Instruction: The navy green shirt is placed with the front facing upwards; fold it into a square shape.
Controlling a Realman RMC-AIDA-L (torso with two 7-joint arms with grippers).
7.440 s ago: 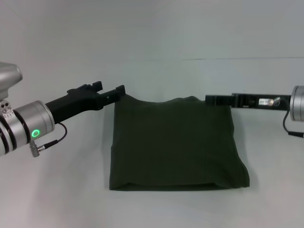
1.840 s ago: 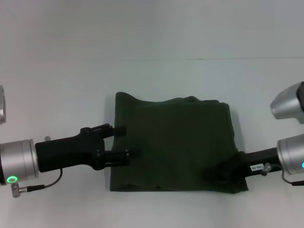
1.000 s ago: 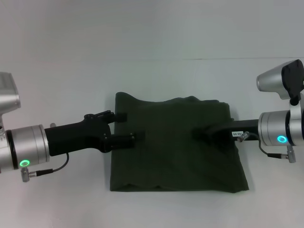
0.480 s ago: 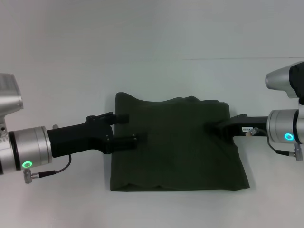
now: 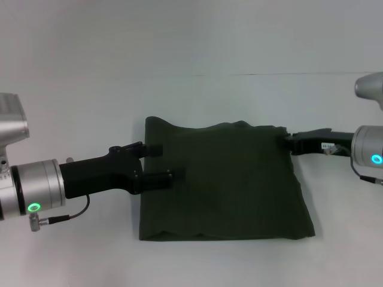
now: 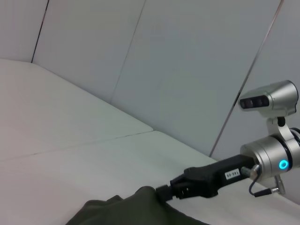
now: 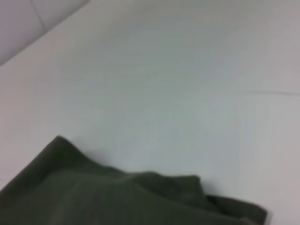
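Since half a second ago the right gripper point(image 5: 289, 141) has drawn back off the cloth toward the table's right edge and now sits at the far right corner of the navy green shirt point(image 5: 224, 185), while the left gripper point(image 5: 160, 161) holds its place over the shirt's left border. The shirt lies mid-table as a near-square packet, plain side up, its near edge straight and its far edge slightly wavy. Left jaws stand apart, one finger over the cloth; the right jaws are together; finishing well appears to call for flattening that far edge without dragging the layers.
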